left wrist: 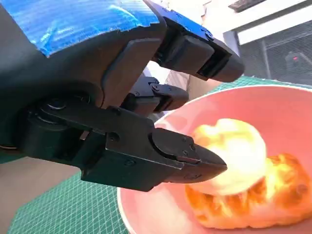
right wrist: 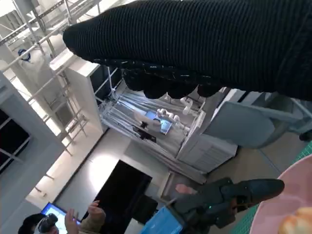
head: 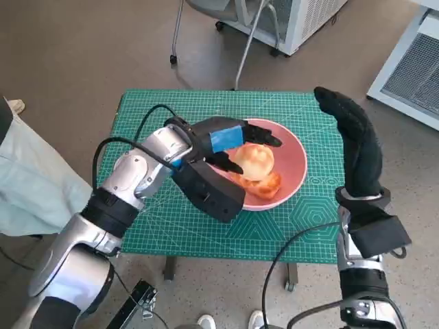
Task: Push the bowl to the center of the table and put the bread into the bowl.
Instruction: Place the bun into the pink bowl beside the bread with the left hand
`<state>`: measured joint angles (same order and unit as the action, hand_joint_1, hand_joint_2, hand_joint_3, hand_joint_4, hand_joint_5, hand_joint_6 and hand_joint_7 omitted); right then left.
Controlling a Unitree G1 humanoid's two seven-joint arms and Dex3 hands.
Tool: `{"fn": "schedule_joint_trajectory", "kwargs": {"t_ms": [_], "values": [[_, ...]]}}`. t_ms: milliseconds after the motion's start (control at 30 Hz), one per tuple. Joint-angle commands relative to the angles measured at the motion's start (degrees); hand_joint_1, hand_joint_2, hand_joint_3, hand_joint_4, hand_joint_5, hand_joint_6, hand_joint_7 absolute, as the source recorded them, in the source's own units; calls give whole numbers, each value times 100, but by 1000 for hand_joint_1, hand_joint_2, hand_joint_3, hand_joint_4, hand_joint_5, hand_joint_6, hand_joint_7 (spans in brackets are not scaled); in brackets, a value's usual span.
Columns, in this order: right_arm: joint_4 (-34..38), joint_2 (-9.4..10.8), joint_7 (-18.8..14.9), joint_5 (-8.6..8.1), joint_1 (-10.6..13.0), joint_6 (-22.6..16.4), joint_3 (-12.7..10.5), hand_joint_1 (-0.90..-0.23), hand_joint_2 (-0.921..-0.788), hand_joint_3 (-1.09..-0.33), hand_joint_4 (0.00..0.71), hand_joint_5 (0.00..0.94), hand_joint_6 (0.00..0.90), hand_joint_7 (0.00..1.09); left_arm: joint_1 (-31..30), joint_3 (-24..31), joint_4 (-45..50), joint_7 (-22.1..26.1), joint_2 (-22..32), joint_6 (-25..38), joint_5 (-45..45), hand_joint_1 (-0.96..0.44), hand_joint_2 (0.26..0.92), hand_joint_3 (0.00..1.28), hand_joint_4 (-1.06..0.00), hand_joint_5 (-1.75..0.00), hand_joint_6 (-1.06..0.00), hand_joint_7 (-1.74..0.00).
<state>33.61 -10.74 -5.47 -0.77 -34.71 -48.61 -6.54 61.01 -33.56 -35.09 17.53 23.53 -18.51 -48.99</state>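
The pink bowl [head: 295, 154] sits on the green mat [head: 164, 113], a little right of the table's middle. The bread [head: 255, 166], pale on top and browned below, lies inside it. My left hand [head: 221, 139] hovers over the bowl's left side with its fingers spread above the bread. In the left wrist view the thumb tip [left wrist: 209, 163] is right beside the bread [left wrist: 236, 148] in the bowl [left wrist: 285, 105], while the other fingers stand clear above. My right hand [head: 357, 140] is raised at the table's right edge, fingers straight, holding nothing. The right wrist view shows the glove [right wrist: 204, 44], the left hand [right wrist: 222, 200] and the bowl rim [right wrist: 291, 197].
Chair legs on castors [head: 206, 38] and a white cabinet [head: 305, 20] stand beyond the table's far edge. A white unit [head: 411, 65] is at the far right. A person's pale clothing [head: 27, 178] is close on the left, and shoes [head: 206, 321] show below the table's near edge.
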Motion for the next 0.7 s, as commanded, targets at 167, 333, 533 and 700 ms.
{"fn": "schedule_joint_trajectory", "kwargs": {"t_ms": [167, 333, 533, 700], "values": [[-20, 42, 112, 57, 47, 109, 13, -604, -921, -733, 448, 8, 121, 824, -325, 424, 260, -121, 175, -122, 444, -105, 901, 32, -323, -27, -584, -102], [-35, 55, 112, 46, 12, 134, 20, -603, -921, -733, 448, 8, 120, 824, -529, 717, 487, -106, 256, -166, 742, -100, 906, 16, -428, -35, -673, -113], [-40, 52, 61, -14, -72, 172, 19, -601, -921, -731, 447, 7, 118, 826, -903, 1266, 789, -183, 440, -390, 1353, -65, 907, 9, -546, -62, -772, -155], [-133, 18, 56, 4, -127, 230, 21, -596, -921, -731, 445, 7, 115, 829, -1217, 1789, 827, -325, 510, -663, 1994, -28, 910, 4, -614, -42, -781, -199]]}}
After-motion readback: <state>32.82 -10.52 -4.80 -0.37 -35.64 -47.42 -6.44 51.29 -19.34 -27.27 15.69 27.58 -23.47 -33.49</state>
